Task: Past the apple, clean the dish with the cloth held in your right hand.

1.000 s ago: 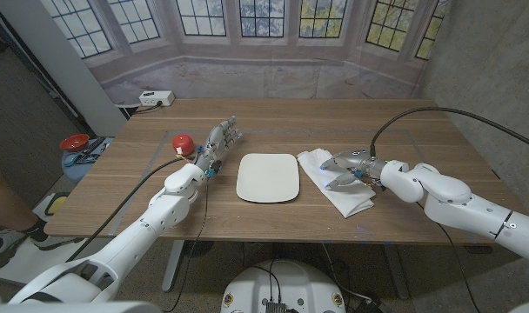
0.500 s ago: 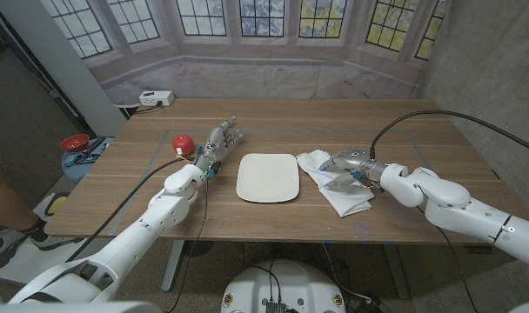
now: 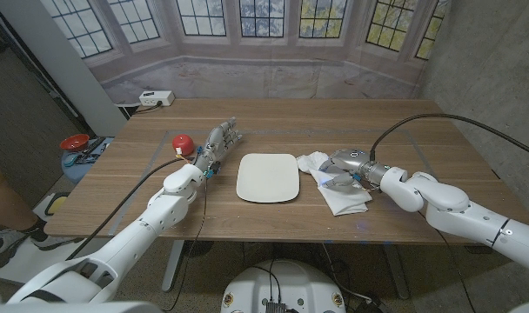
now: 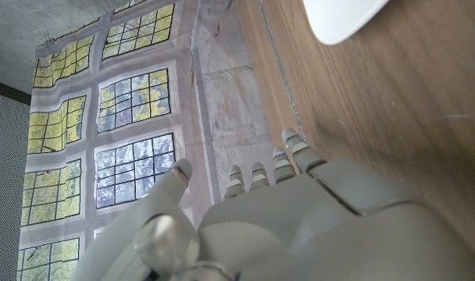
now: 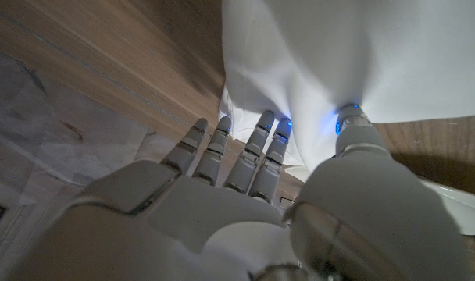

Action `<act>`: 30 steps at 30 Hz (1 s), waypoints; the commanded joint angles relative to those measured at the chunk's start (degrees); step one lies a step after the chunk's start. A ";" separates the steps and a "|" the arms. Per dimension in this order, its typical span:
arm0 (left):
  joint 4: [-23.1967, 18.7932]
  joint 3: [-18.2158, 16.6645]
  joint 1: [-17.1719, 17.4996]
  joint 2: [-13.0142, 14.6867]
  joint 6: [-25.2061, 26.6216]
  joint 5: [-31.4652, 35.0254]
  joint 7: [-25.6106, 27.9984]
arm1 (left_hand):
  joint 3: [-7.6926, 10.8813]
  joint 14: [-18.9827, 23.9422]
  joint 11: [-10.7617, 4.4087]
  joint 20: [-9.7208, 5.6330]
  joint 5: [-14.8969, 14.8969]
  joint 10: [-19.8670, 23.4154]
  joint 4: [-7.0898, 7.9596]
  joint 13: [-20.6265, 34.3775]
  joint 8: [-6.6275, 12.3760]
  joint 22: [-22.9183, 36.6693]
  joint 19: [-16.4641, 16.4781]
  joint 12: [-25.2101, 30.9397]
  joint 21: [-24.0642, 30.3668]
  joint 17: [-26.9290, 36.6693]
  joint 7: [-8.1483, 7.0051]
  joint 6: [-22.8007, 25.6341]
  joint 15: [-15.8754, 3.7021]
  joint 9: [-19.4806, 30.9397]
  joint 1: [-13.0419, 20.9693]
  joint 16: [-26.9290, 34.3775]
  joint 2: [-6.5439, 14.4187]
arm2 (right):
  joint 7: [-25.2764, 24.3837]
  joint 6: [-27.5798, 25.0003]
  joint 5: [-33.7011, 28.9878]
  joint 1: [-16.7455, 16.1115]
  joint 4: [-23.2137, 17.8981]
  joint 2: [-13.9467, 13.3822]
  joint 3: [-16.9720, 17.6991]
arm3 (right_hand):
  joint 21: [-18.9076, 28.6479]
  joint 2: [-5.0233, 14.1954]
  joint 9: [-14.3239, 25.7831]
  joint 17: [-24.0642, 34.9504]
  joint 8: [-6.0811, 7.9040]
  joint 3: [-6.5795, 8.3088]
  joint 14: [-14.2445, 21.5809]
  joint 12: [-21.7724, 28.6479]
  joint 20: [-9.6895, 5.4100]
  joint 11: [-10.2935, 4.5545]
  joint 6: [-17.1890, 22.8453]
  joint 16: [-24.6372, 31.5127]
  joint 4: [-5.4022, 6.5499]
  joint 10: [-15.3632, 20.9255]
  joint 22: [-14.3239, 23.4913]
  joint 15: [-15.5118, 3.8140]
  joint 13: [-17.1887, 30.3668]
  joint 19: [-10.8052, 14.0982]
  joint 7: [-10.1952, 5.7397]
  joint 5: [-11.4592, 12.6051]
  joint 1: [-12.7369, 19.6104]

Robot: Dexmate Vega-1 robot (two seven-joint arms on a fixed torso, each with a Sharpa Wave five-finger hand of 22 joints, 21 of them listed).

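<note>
The right hand (image 3: 341, 169) is seen pressed down on the white cloth (image 3: 344, 193), the fingertips (image 5: 267, 121) and thumb bunching the fabric in a pinch; the cloth lies on the tabletop (image 3: 395, 130). The dish (image 3: 268, 177) sits just beside the cloth, toward the robot's left, its long axis running away from the robot. Bare wood is left around it. The left hand (image 3: 219, 142), released and holding nothing, stands beside the apple (image 3: 183, 143), left of the dish.

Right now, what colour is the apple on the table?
Red. The apple shows best in the head view, beside the left hand.
</note>
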 commanded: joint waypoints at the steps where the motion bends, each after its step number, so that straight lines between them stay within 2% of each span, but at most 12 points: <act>1: 0.27 0.17 -0.09 0.11 0.06 0.26 -0.15 | 0.05 0.29 0.23 -0.07 0.36 -0.49 -0.35 0.24 0.43 0.22 0.45 0.01 -0.27 0.19 0.00 0.35 0.13 0.12 -0.32 0.07 0.16 | -5.66 2.81 -2.31 -0.40 1.91 0.55 0.11 | 0.21 -0.09 0.19 0.30 0.90 0.97 2.07 0.51 -0.40 -0.10 2.78 0.68 0.11 2.56 0.03 -5.99 0.21 1.52 0.02 0.61 0.80; 11: 0.07 0.22 0.11 0.27 -0.03 0.44 -0.12 | 0.19 0.34 0.25 -0.05 0.38 -0.34 -0.50 0.24 0.52 0.22 0.44 0.07 -0.30 0.17 0.24 0.72 0.17 0.13 -0.22 0.07 0.24 | -10.25 5.35 -4.29 0.05 3.83 1.45 -0.25 | -0.01 -0.23 0.19 0.56 1.71 2.68 5.70 1.16 -1.00 -0.20 8.63 0.68 -0.03 8.48 0.02 -8.30 0.34 3.27 -0.13 1.38 1.91; 16: 0.07 0.21 0.16 0.31 -0.16 0.48 -0.15 | 0.25 0.36 0.18 -0.05 0.39 -0.34 -0.59 0.24 0.59 0.22 0.44 0.07 -0.31 0.16 0.37 0.98 0.27 0.13 -0.16 0.06 0.26 | -12.68 6.95 -5.15 0.68 5.31 2.09 -0.61 | -0.14 -0.29 0.12 0.72 2.08 4.29 8.07 1.33 -1.71 -0.09 12.61 0.50 -0.16 12.57 0.02 -9.31 0.31 4.37 -0.32 1.82 3.13; 22: 0.01 0.21 0.24 0.33 -0.11 0.43 -0.17 | 0.32 0.33 0.16 -0.04 0.40 -0.29 -0.69 0.24 0.64 0.22 0.46 0.09 -0.32 0.14 0.51 1.24 0.21 0.14 -0.10 0.04 0.28 | -16.02 8.06 -6.19 1.12 6.95 2.89 -0.89 | -0.26 -0.51 0.02 0.87 2.15 6.96 11.06 1.14 -2.48 -0.11 17.52 -0.01 -0.38 17.87 0.01 -9.24 0.23 5.76 -0.35 2.33 5.02; 30: -0.03 0.13 0.46 0.36 -0.22 0.36 -0.12 | 0.42 0.41 0.36 -0.07 0.42 -0.11 -0.84 0.25 0.64 0.22 0.56 0.16 -0.30 0.13 0.54 1.42 0.21 0.15 0.00 0.05 0.31 | -18.82 9.23 -6.39 1.81 9.29 3.84 -1.42 | -0.14 -0.09 0.13 1.08 2.54 8.59 12.95 0.90 -3.08 -0.07 20.75 -0.16 -0.15 20.56 0.01 -9.36 0.21 7.06 -0.40 2.48 5.81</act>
